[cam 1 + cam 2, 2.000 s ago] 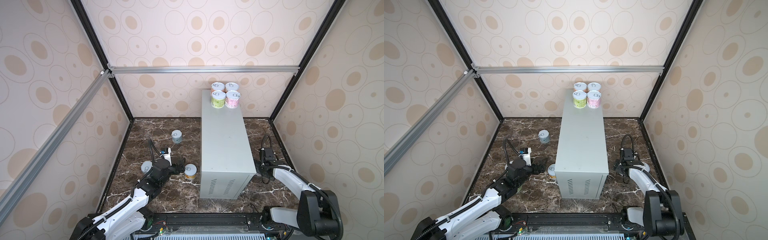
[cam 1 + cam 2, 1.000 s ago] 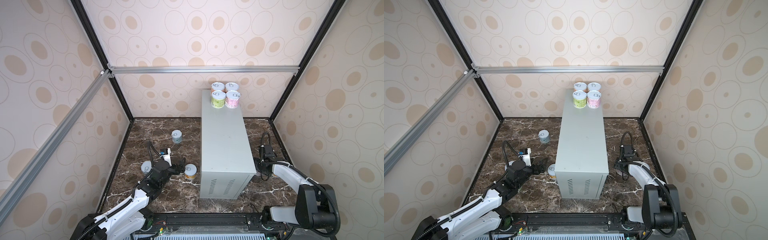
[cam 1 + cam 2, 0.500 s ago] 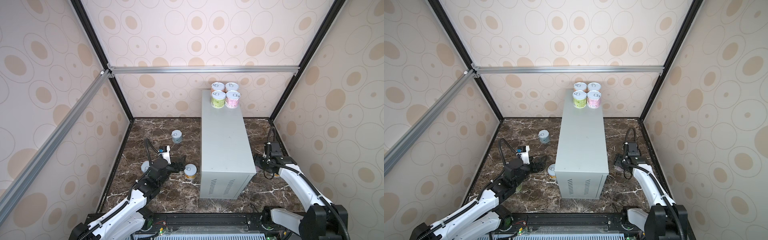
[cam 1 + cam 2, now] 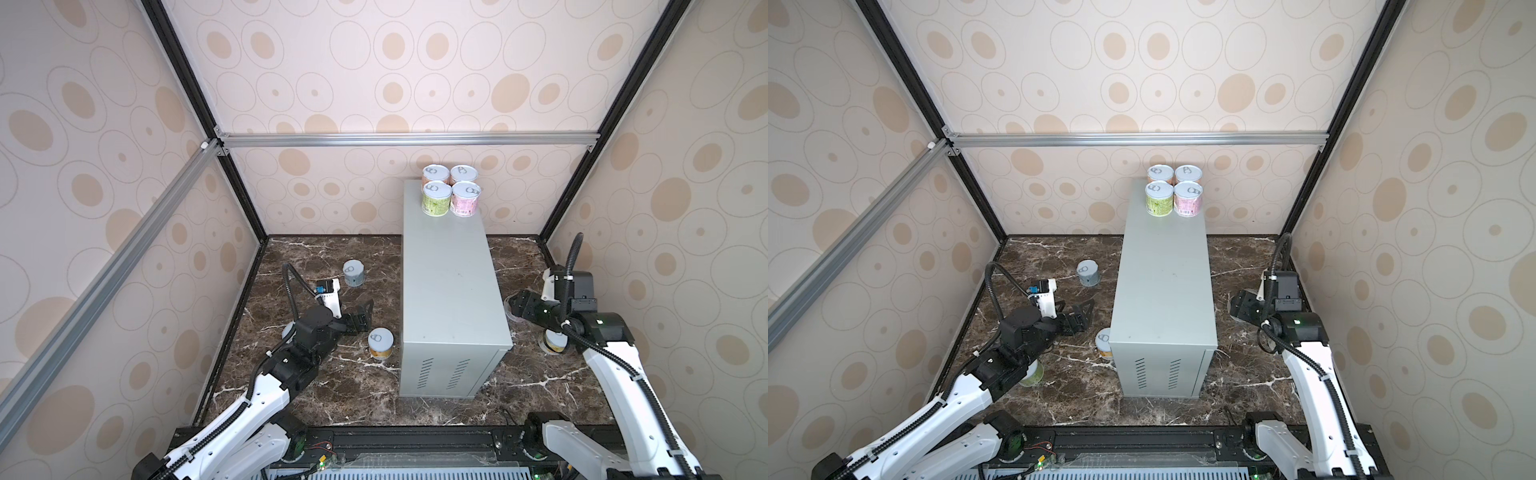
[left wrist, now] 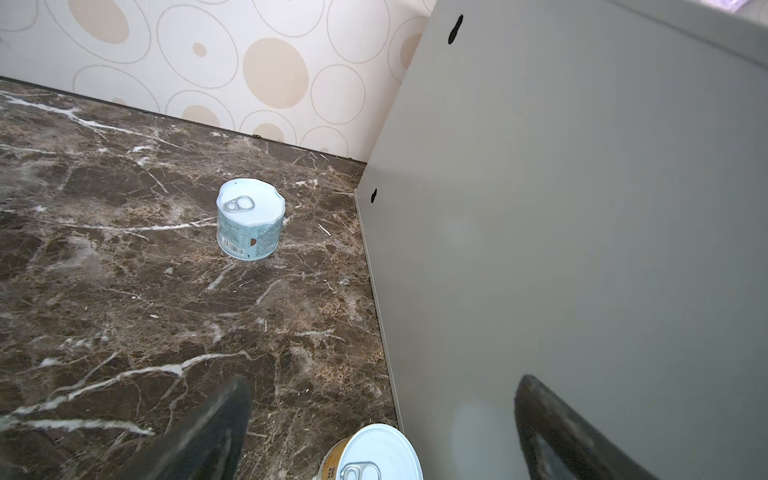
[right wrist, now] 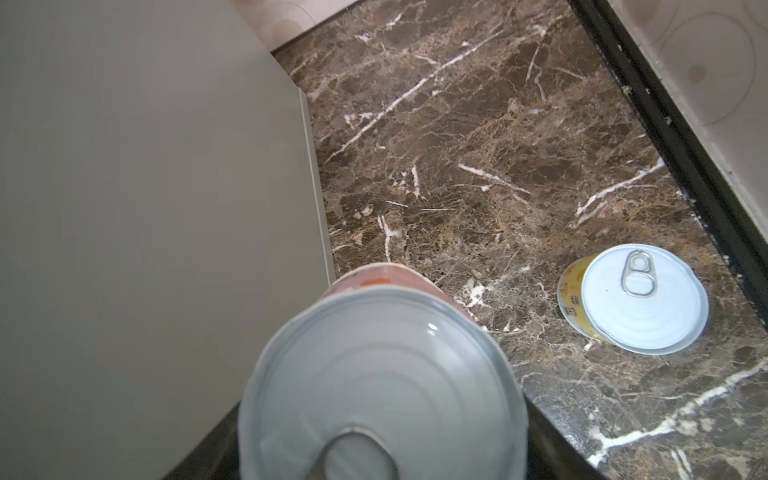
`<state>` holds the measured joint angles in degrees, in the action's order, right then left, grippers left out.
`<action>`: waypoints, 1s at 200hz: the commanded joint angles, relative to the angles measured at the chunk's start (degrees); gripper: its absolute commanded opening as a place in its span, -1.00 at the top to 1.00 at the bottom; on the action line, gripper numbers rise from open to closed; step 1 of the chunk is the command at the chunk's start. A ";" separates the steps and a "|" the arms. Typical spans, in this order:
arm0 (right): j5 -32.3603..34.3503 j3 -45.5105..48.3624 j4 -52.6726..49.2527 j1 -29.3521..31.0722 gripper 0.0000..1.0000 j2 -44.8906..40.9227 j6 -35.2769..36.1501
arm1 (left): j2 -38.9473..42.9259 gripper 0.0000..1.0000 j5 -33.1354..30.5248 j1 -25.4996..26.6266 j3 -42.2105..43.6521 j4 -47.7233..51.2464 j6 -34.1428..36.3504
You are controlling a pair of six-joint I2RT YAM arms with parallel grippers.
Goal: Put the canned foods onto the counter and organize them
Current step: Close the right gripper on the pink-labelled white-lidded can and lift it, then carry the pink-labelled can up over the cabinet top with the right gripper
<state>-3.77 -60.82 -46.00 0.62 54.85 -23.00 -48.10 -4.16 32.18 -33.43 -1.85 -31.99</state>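
Step in hand: fifth can being fetched; four colourful-labelled cans [image 4: 451, 195] stand at the far end of the tall light-grey metal counter [image 4: 449, 291].
Left gripper [image 4: 362, 316]: fingers spread wide, empty, between the pale-blue can [image 5: 250, 218] and the orange-yellow can [image 4: 380, 343] on the dark brown marble floor [image 5: 124, 291].
Right gripper [image 4: 515, 309]: clamped on a silver-lidded, orange-pink-labelled can [image 6: 380, 386], low beside the counter.
Next move: probably lift above the counter's top edge, then set it by the four.
In the way: counter wall close alongside; a yellow-labelled can [image 6: 633, 299] nearby.
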 commanded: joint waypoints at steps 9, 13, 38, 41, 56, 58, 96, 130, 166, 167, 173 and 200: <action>-2.93 -7.54 -3.44 -0.01 0.04 -1.91 2.55 | -0.13 -0.98 0.16 -0.27 -4.53 2.53 2.95; -3.06 -8.29 -3.93 -0.01 0.04 -1.97 2.76 | -0.10 -0.97 0.40 -0.26 -4.80 2.69 3.17; -5.37 -11.75 -5.95 -0.01 0.05 -2.55 4.00 | 0.13 -0.98 1.24 -0.28 -6.10 3.12 3.95; -5.56 -12.23 -6.25 -0.07 0.05 -2.63 4.12 | 0.12 -0.98 1.38 -0.28 -6.25 3.16 4.03; -6.73 -14.81 -7.88 0.04 0.05 -2.50 5.02 | 0.02 -0.98 1.85 -0.22 -7.05 3.55 4.45; -6.81 -15.18 -8.12 0.05 0.05 -2.54 5.13 | -0.05 -0.98 1.94 -0.22 -7.14 3.63 4.52; -9.84 -23.69 -13.41 0.44 0.07 -0.29 7.90 | -0.46 -0.98 2.66 -0.24 -9.41 5.09 5.77; -10.98 -31.09 -17.96 2.77 0.07 3.48 10.16 | -1.20 -0.98 3.09 -0.21 -11.36 6.19 6.74; -9.67 -39.21 -22.43 5.91 0.06 8.70 11.22 | -1.88 -0.97 3.03 -0.22 -12.27 6.90 7.59; -9.67 -39.47 -22.49 5.94 0.06 8.87 11.27 | -1.94 -0.98 3.02 -0.25 -12.27 6.92 7.61; -9.50 -40.91 -23.08 6.56 0.06 9.64 11.46 | -1.92 -0.98 3.02 -0.26 -12.19 6.92 7.64; -6.51 -48.69 -26.56 11.43 0.06 14.30 12.83 | -2.13 -0.98 3.11 -0.24 -12.01 7.10 7.98</action>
<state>-12.38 -102.52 -70.50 8.38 66.89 -12.71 -50.15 -1.34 32.18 -43.42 4.16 -25.76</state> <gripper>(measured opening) 0.761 0.988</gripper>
